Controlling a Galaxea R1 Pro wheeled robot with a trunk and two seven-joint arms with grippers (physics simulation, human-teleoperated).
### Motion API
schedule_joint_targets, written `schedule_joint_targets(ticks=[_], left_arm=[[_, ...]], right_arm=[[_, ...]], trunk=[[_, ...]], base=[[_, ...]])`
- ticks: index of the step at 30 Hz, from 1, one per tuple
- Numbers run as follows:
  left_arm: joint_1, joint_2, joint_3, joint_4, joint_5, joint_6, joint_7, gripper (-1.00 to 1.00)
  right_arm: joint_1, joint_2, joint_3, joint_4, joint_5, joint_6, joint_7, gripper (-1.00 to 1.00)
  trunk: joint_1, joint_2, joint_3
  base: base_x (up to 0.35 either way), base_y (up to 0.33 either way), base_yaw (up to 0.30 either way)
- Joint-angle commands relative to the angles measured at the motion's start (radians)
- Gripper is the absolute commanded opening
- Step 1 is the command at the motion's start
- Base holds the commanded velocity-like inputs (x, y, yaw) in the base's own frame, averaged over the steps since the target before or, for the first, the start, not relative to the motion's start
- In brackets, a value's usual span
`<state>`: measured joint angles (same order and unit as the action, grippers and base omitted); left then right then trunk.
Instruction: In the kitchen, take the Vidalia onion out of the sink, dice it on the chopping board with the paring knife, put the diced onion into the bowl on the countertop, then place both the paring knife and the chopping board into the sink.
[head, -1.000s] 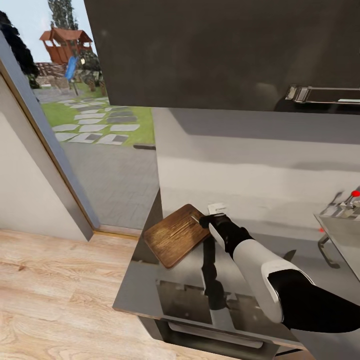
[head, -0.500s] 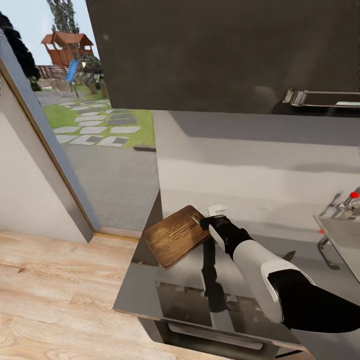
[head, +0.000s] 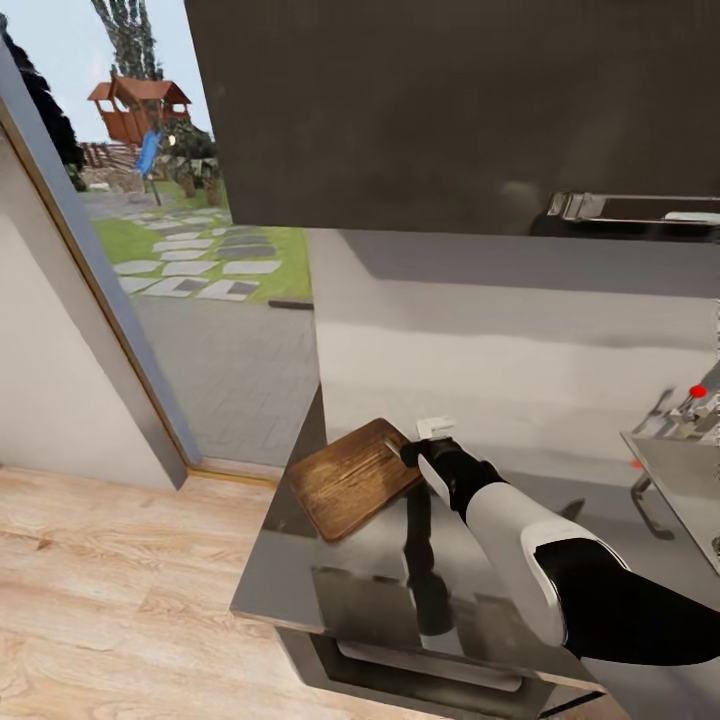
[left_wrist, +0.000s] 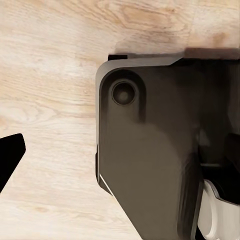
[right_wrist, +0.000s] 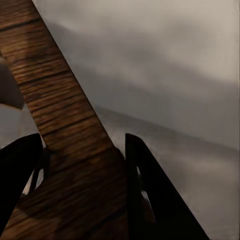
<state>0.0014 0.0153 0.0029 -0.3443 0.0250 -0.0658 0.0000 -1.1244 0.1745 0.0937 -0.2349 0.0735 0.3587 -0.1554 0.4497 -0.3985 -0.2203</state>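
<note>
My right jaws (right_wrist: 82, 165) stand wide, straddling the chopping board (head: 352, 476) at its right corner, centre frame. Its long axis runs toward lower left along the counter (head: 300, 575).

One board (head: 352, 477) lies on one countertop (head: 300, 580), with one white item, too small to identify, (head: 434, 427) just beyond. One sink (head: 680, 470) carries one red knob (head: 697, 391). One right gripper (head: 410, 450) is at the board's edge; two dark fingers (right_wrist: 145, 185) flank the board in the right wrist view.
</note>
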Motion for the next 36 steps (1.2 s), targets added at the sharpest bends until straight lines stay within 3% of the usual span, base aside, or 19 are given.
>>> schedule_joint_targets(ticks=[1, 16, 21, 25, 36], left_arm=[[0.0, 0.0, 0.0, -0.001, 0.003, -0.002, 0.0, 1.0], [0.0, 0.0, 0.001, -0.002, 0.003, -0.002, 0.0, 1.0], [0.0, 0.0, 0.0, -0.002, 0.003, -0.002, 0.0, 1.0], [0.0, 0.0, 0.0, -0.002, 0.003, -0.002, 0.0, 1.0], [0.0, 0.0, 0.001, -0.001, 0.002, -0.002, 0.0, 1.0]], right_arm=[[0.0, 0.0, 0.006, 0.0, 0.002, 0.008, -0.001, -1.0], [0.0, 0.0, 0.002, -0.003, -0.001, 0.011, -0.002, -1.0], [0.0, -0.002, -0.025, -0.004, -0.047, 0.022, -0.004, -1.0], [0.0, -0.018, -0.033, -0.008, -0.09, 0.032, -0.004, -1.0], [0.0, -0.041, -0.038, -0.01, -0.102, 0.034, -0.008, -1.0]], trunk=[[0.0, -0.002, 0.0], [0.0, -0.002, 0.024], [0.0, -0.002, 0.032], [0.0, -0.002, 0.038], [0.0, -0.002, 0.056]], base=[[-0.154, 0.0, 0.0], [-0.063, 0.0, -0.012], [-0.001, 0.0, -0.084], [0.0, 0.0, -0.092], [0.0, -0.062, -0.083]])
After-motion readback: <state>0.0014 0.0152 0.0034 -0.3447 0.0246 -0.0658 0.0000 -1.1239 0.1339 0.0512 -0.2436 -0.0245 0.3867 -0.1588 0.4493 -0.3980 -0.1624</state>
